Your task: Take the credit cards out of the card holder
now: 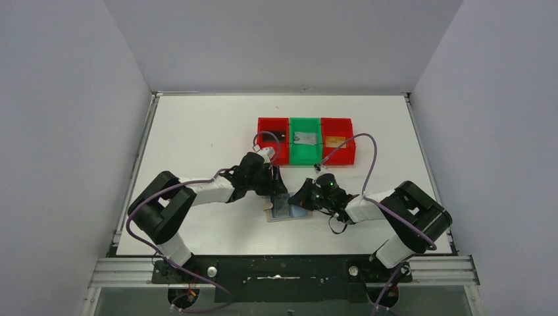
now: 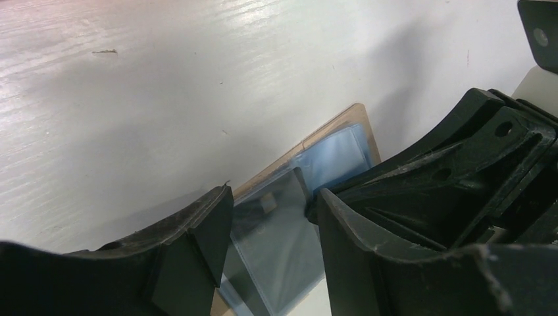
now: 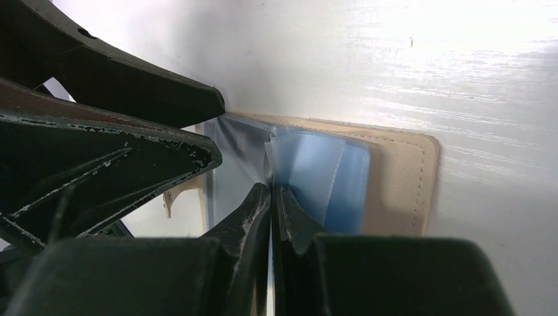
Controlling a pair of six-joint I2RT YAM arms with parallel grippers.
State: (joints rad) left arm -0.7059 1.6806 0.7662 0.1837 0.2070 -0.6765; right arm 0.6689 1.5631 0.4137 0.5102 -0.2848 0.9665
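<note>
Pinching card holder [image 3: 403,187] sleeve, right tool [image 3: 270,191]

1. The left end effector [image 1: 275,186] and the right end effector [image 1: 304,196] crowd over the card holder [image 1: 284,209], with little room between them.
2. A row of bins [image 1: 304,140] blocks the far middle of the desk [image 1: 197,145].
3. Open passage lies far left, far right, and along the near edge between both arms.
</note>
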